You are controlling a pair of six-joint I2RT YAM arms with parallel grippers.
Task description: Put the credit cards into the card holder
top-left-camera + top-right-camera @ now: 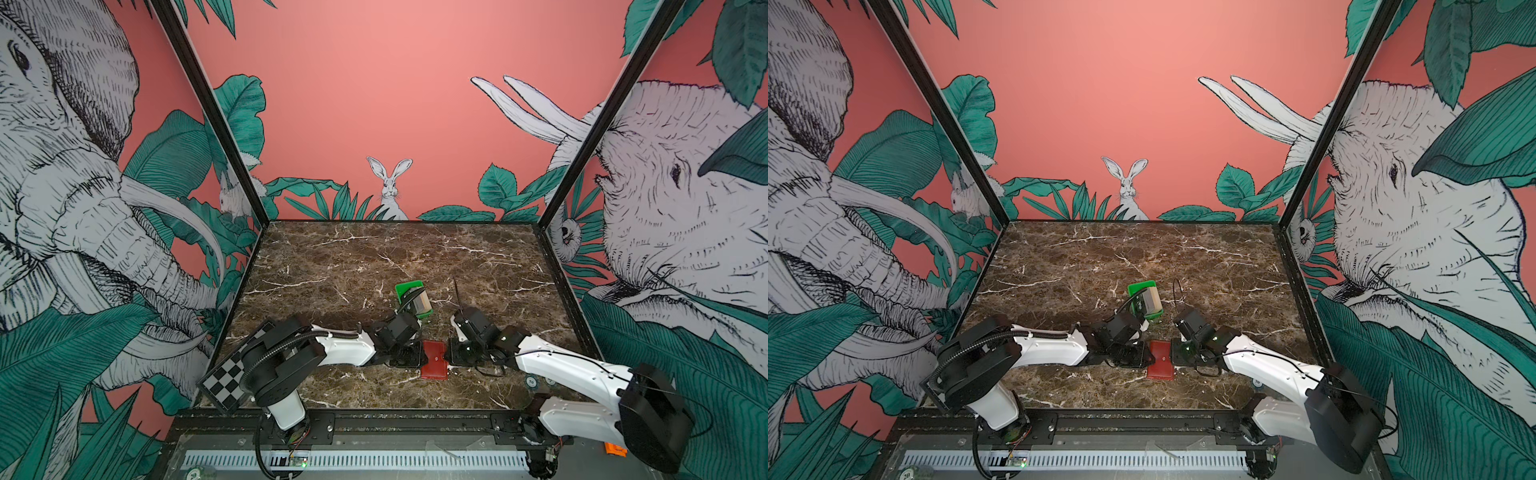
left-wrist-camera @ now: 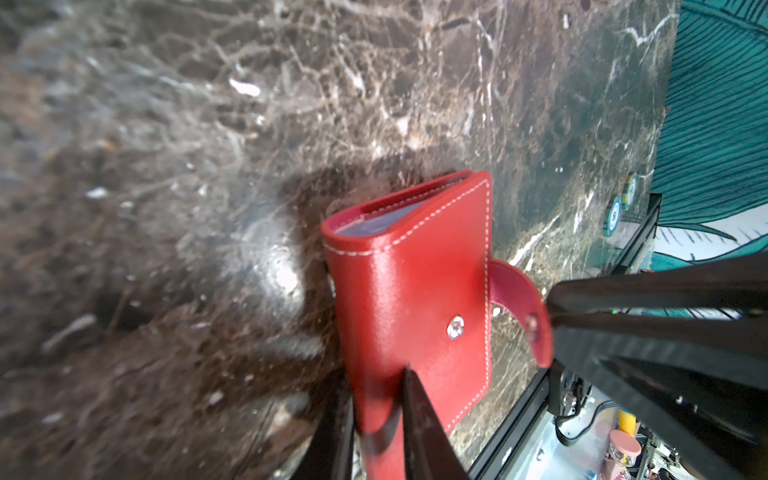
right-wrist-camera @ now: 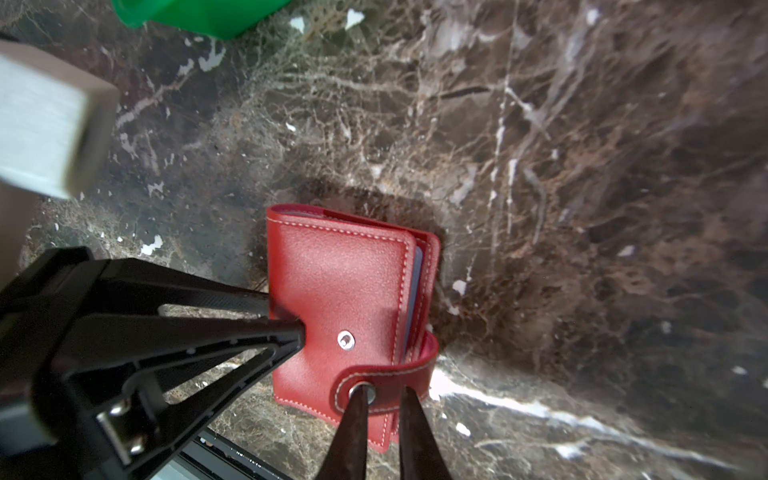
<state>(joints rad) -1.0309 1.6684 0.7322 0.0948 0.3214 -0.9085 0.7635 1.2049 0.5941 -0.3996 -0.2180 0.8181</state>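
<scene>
The red card holder (image 1: 434,360) lies folded on the marble table (image 1: 374,257) between my two grippers in both top views. My left gripper (image 2: 376,395) is shut on its spine edge. The snap tab (image 3: 386,376) is unfastened and curls round the open edge. My right gripper (image 3: 384,392) has its tips on the tab's end, jaws nearly together, one tip over the snap button. Pale blue pockets (image 3: 417,270) show between the covers. The credit cards (image 1: 423,302) stand as a pale stack in the green tray (image 1: 409,289) behind the grippers.
The green tray (image 1: 1142,287) sits just behind the left wrist. Two round chips (image 2: 615,216) lie near the table's front right edge, by the black frame rail (image 1: 415,417). Printed walls close in the left, right and back sides.
</scene>
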